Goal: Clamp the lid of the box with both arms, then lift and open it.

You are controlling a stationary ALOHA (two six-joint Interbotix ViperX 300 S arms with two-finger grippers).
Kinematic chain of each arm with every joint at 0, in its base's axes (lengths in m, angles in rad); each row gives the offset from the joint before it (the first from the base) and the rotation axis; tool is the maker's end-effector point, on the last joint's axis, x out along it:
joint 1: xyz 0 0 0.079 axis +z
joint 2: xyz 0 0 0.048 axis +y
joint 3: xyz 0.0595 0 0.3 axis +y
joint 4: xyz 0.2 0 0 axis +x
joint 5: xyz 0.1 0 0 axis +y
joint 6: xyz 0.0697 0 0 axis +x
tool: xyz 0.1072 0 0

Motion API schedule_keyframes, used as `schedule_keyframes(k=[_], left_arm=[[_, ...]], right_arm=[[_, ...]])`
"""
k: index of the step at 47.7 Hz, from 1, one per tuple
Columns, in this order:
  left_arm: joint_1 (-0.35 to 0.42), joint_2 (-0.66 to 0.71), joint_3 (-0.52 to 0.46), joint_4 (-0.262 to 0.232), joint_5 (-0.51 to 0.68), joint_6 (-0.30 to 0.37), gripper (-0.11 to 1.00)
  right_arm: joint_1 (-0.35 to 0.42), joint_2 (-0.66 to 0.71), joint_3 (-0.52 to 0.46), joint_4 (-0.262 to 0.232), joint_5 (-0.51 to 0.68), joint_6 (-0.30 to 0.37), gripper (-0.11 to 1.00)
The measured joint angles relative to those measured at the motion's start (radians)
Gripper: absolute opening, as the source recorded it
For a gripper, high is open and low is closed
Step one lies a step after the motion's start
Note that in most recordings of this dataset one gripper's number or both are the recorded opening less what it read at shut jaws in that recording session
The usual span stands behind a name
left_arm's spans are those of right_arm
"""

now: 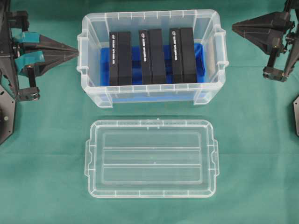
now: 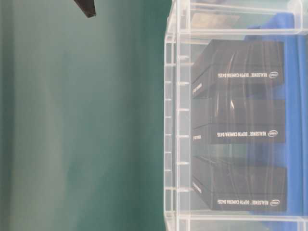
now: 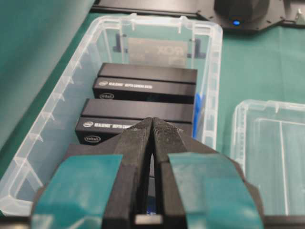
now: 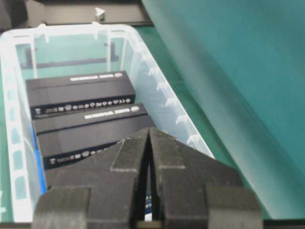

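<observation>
A green cloth fills the overhead frame. The box sits in the upper middle of that frame, open at the top, with a blue insert on its floor. Three black blocks stand side by side in it, each with white lettering.

The lid lies flat on the cloth in the lower middle of the frame, just below the box and apart from it, its two long ridges running left to right.

The left gripper is at the upper left edge, its tip pointing at the box's left end, near the wall; whether it touches I cannot tell. Its fingers are pressed together, holding nothing, with teal tape behind them.

The right gripper is at the upper right, tip just beside the box's right end. Its fingers are likewise closed on nothing.
</observation>
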Motion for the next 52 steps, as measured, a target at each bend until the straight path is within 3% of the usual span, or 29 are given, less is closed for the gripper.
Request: schedule_keyframes(k=[24,52], left_arm=[[-0.077,0.0,0.0,-0.002,0.0,-0.028,0.01],[-0.078,0.0,0.0,0.0,0.0,-0.029,0.01]], right_arm=[[0.087,0.002,0.008,0.002,-0.011,0.028,0.0],[0.092,0.002,0.008,0.002,-0.009,0.028,0.0]])
